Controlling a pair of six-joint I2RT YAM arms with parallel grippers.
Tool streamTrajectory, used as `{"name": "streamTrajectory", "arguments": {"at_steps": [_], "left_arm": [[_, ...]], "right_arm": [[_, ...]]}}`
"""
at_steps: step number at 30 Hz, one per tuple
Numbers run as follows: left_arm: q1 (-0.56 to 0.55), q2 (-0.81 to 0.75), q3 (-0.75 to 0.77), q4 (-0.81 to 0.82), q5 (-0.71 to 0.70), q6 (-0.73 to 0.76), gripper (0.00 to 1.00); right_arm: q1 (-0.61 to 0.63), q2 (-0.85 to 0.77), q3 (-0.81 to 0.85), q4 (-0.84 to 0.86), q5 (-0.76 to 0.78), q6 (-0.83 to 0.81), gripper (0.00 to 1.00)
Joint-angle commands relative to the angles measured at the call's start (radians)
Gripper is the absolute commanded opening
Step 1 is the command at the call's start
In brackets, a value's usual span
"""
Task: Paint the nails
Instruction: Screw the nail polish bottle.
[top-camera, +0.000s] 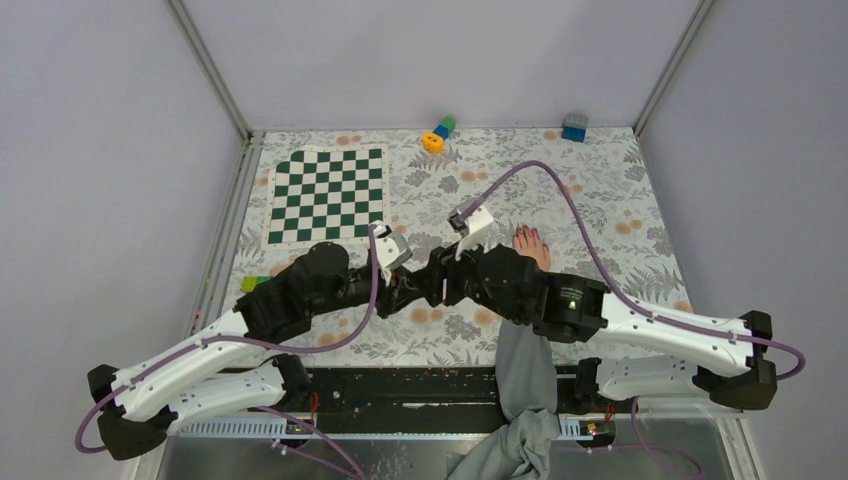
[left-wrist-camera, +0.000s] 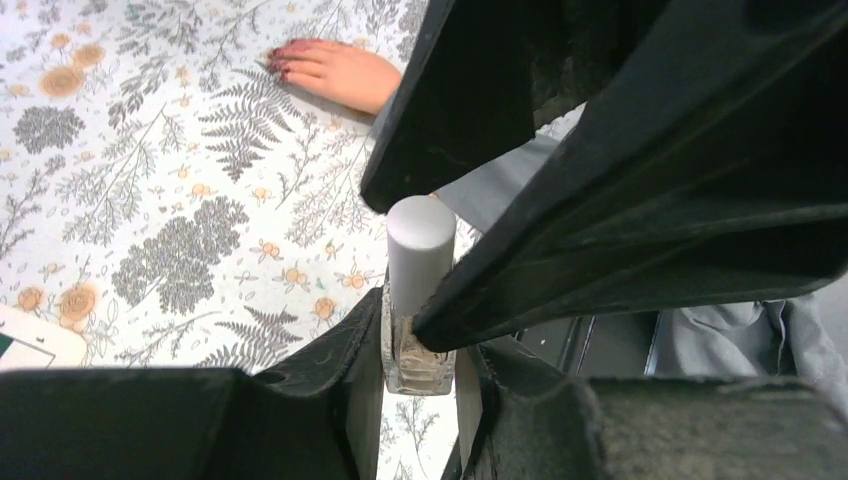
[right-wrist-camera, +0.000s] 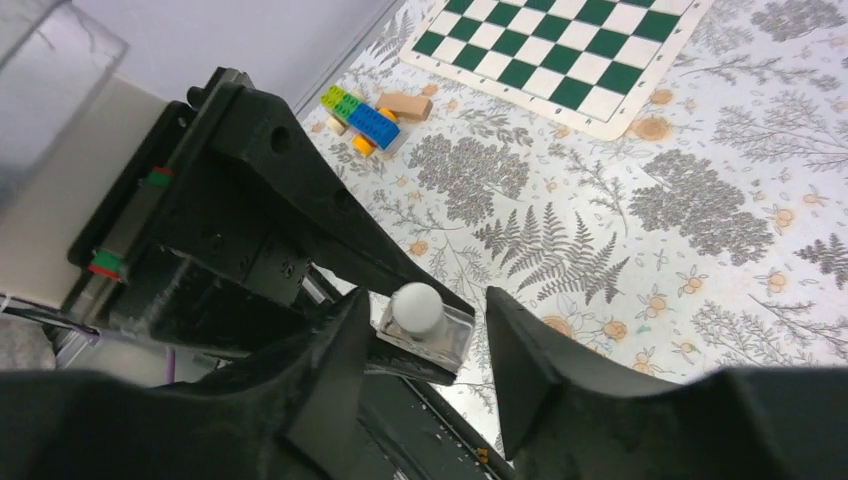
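The step in hand looks like uncapping. The left gripper (left-wrist-camera: 415, 388) is clamped on the glass body of a small polish bottle (left-wrist-camera: 414, 362) and holds it upright above the flowered tablecloth (left-wrist-camera: 150, 200). The right gripper (right-wrist-camera: 428, 302) stands spread over the bottle. One finger is on each side of the white cap (right-wrist-camera: 418, 308), and a gap shows on at least one side, so it grips nothing.

To do this well, the right arm should centre the cap between its pads before closing. It should take the cap high up, clear of the left fingers just below it. It should then twist about the bottle's own axis and draw the cap straight up along it, so that the brush comes out without scraping the neck. The left grip has to stay firm on the glass and keep the bottle vertical, or the twist will simply spin the bottle or tip it.

The bottle is the only container in view. It is capped, and its glass looks clear with something pale low down. The colour and level of the polish cannot be told from these views.

The nails (left-wrist-camera: 281, 62) are dark reddish, on a bare hand (left-wrist-camera: 335, 72) lying flat on the cloth. The hand is beyond the bottle, on the right arm's side and well apart from it. Its grey sleeve (top-camera: 525, 360) runs back under the right arm, close behind the bottle.
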Motion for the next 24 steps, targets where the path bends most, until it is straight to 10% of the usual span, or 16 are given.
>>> {"name": "streamTrajectory", "arguments": {"at_steps": [1,11,24], "left_arm": [[0.014,0.012,0.023,0.159,-0.025,0.003,0.00],[0.013,0.040,0.031,0.178,0.206,0.025,0.00],[0.010,0.061,0.031,0.253,0.685,0.022,0.00]], "right_arm": [[0.028,-0.094,-0.033,0.041,-0.007,0.053,0.60],[0.009,-0.295,-0.161,0.103,0.075,-0.048,0.67],[0.010,-0.555,-0.362,0.475,-0.608,-0.342,0.71]]}}
